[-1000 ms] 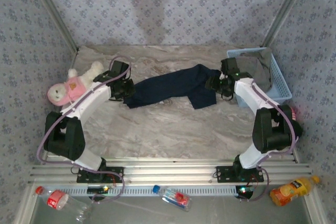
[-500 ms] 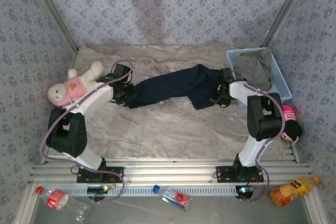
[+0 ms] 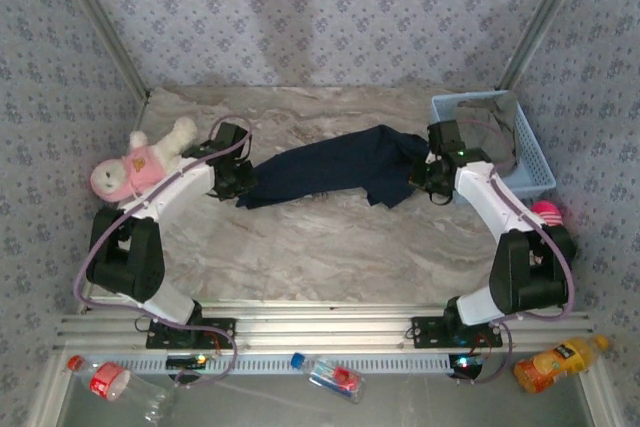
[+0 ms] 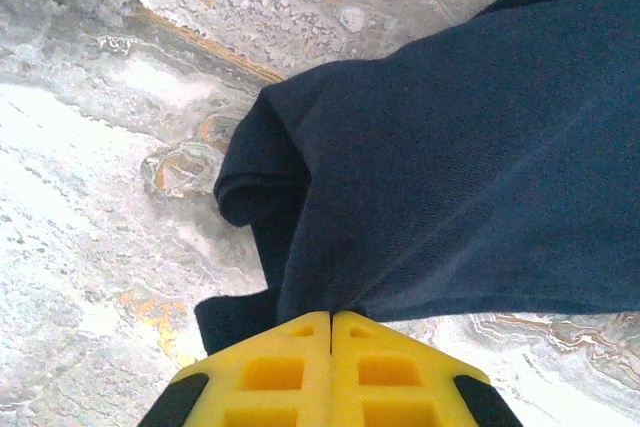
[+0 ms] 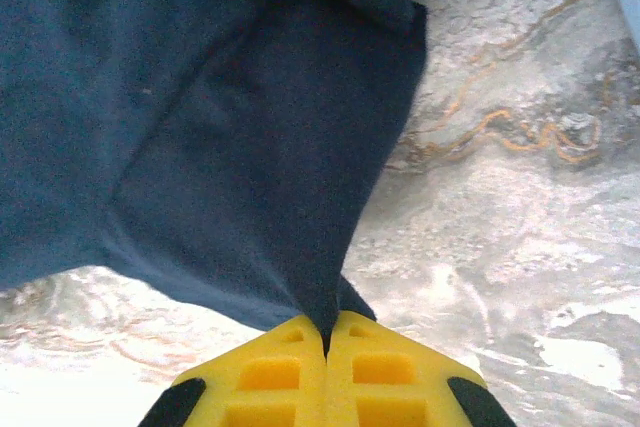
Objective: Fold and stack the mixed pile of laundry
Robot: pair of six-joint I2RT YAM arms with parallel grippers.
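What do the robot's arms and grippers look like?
The left arm and right arm are white tubes with chunky black joints, and a thin lilac cable loops along each. The left gripper and right gripper have bright yellow fingers with square cut-outs and black sides.

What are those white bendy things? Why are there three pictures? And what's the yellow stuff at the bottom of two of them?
Those are two robot arms, bolted to the near edge of a table. The wide picture comes from a camera above and behind them. The other two come from small cameras on each arm's wrist, so the yellow is that arm's own pincer, seen up close. The left pincer and the right pincer are both shut, each pinching one end of a dark blue garment that lies across the table. A grey garment sits in the blue basket on the right. A pink plush toy lies on the left.
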